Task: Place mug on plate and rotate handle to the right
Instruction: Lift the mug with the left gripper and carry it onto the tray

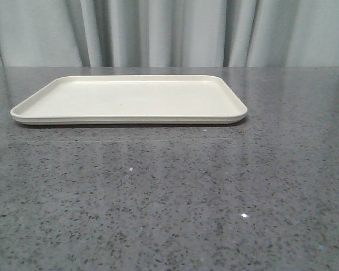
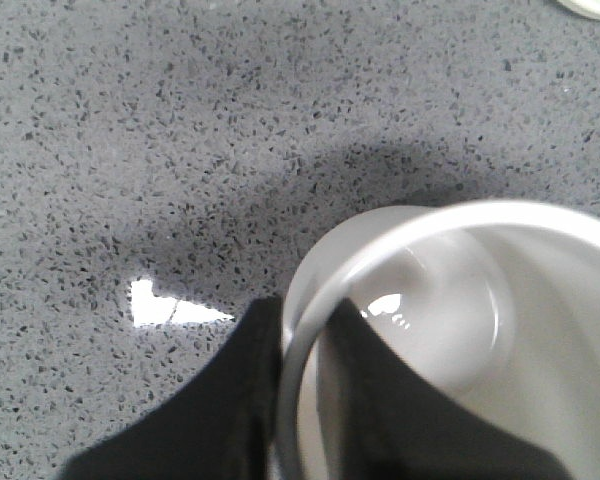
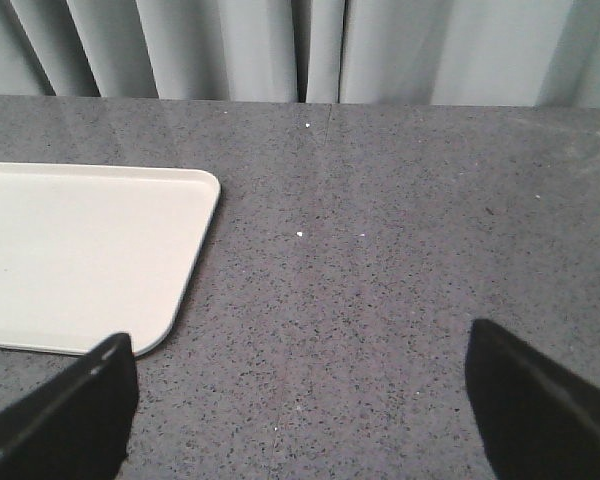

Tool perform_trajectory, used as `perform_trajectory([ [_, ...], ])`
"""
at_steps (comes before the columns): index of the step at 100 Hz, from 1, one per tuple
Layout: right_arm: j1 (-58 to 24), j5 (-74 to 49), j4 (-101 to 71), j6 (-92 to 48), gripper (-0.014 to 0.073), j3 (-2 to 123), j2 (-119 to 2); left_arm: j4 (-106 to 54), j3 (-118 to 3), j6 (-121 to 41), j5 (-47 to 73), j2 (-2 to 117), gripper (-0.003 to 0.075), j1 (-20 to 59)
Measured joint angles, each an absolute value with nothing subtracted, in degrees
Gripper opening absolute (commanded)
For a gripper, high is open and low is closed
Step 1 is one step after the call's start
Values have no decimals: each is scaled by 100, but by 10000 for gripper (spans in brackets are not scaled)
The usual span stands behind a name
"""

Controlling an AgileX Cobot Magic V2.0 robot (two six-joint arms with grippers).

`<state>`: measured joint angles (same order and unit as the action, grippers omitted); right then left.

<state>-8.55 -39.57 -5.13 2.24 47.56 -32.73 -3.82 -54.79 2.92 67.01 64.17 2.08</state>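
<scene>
Left end effector clamped across mug rim for carrying; right end effector spread apart, idle beside bare plate on tabletop.

I can read no text, label, brand, number or sign anywhere. The plate at the centre of the front view is plain cream, with nothing printed on it. The part of the mug I see at the lower right of my left wrist view is bare white inside. The speckled table carries no markings either.
</scene>
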Motion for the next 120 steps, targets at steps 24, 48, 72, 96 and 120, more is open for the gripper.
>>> perform_trajectory([
  [24, -855, -3875, -513, 224, 657, 4756, -3273, -423, -5672, 292, 6808, 6417, -20, 208],
  [48, -855, -3811, -513, 224, 657, 4756, -3273, -818, -6682, 151, 6957, 6372, -20, 208],
  [72, -855, -3800, -513, 224, 657, 4756, -3273, -1294, -7551, 141, 6670, 6921, -20, 336],
  [96, -855, -3800, -513, 224, 657, 4756, -3273, -1327, -8420, 141, 6552, 8168, -20, 1258],
  [120, -855, -3800, -513, 224, 657, 4756, -3273, -1336, -9588, 165, 6568, 9521, -20, 1804],
])
